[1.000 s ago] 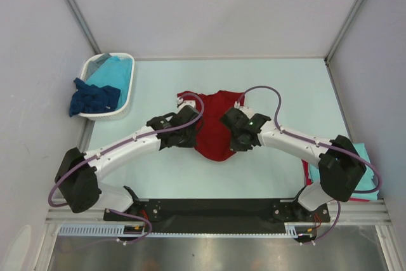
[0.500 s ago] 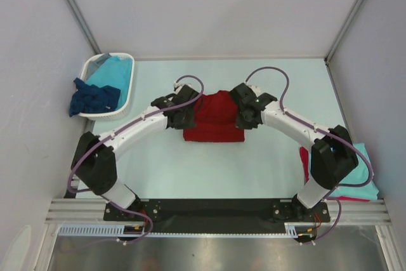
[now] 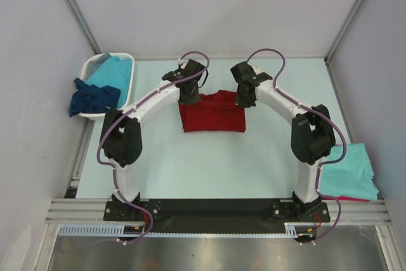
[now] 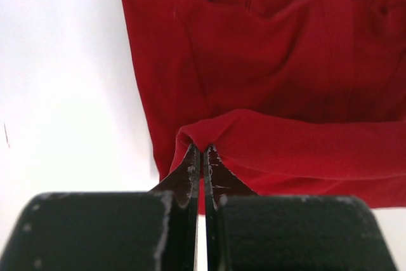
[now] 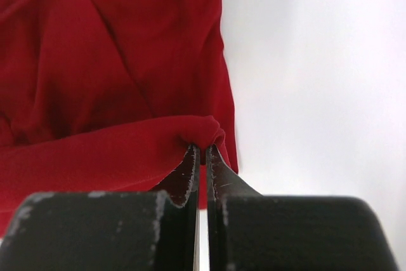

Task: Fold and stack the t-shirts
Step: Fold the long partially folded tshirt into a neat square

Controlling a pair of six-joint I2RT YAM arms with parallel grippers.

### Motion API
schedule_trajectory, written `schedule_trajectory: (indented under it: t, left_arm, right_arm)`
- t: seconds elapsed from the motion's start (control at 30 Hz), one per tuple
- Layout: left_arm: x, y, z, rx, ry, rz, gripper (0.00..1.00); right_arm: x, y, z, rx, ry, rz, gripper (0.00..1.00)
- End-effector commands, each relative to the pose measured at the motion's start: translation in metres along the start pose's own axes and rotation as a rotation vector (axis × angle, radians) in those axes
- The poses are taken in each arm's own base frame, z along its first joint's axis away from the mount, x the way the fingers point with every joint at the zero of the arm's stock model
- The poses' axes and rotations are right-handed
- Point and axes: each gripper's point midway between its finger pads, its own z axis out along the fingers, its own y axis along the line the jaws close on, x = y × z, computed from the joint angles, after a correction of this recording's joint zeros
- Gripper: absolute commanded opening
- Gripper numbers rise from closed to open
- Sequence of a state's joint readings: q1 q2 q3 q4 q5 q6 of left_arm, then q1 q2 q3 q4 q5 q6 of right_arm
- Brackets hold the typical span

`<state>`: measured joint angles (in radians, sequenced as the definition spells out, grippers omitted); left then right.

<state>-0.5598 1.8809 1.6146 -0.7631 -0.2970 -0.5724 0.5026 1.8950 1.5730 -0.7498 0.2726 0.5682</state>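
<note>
- Dark red t-shirt lay mid-counter in the top view. It formed a rough rectangle with its long axis running left to right. The left arm came down at its far left corner and the right arm at its far right corner, each nearest its own side.
- From the left wrist, the left jaws were pressed together on a pinched fold of the t-shirt. The fold was raised above the layer spreading ahead and to the right.
- From the right wrist, the right jaws were likewise clamped on a fold of the t-shirt, with the rest lying ahead and to the left.
- The coming move probably hinged on lowering both held corners evenly along that left-to-right line.
</note>
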Motion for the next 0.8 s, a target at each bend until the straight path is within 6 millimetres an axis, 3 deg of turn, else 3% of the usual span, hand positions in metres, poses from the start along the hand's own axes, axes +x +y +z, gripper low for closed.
schedule_trajectory:
  t: [0.0, 0.07, 0.1, 0.4, 0.57, 0.77]
  left_arm:
    - [-0.041, 0.005, 0.009, -0.038, -0.056, -0.018, 0.0]
    - [-0.044, 0.007, 0.022, -0.05, -0.039, -0.025, 0.0]
    - [-0.055, 0.009, 0.022, -0.045, -0.051, -0.044, 0.0]
    - [-0.087, 0.015, 0.051, -0.059, -0.065, -0.067, 0.0]
    - [-0.094, 0.012, 0.07, -0.054, -0.048, -0.053, 0.0]
    - [-0.084, 0.014, 0.097, -0.059, -0.002, -0.054, 0.0]
  right_arm:
    - [-0.042, 0.001, 0.014, 0.016, -0.069, 0.014, 0.0]
    - [-0.044, 0.002, 0.028, 0.024, -0.047, 0.014, 0.0]
    - [-0.057, 0.006, 0.026, 0.011, -0.069, 0.024, 0.0]
    - [-0.091, 0.023, 0.059, 0.005, -0.069, 0.016, 0.0]
    - [-0.089, 0.019, 0.078, 0.007, -0.038, 0.029, 0.0]
    - [-0.082, 0.017, 0.101, 0.012, -0.004, 0.036, 0.0]
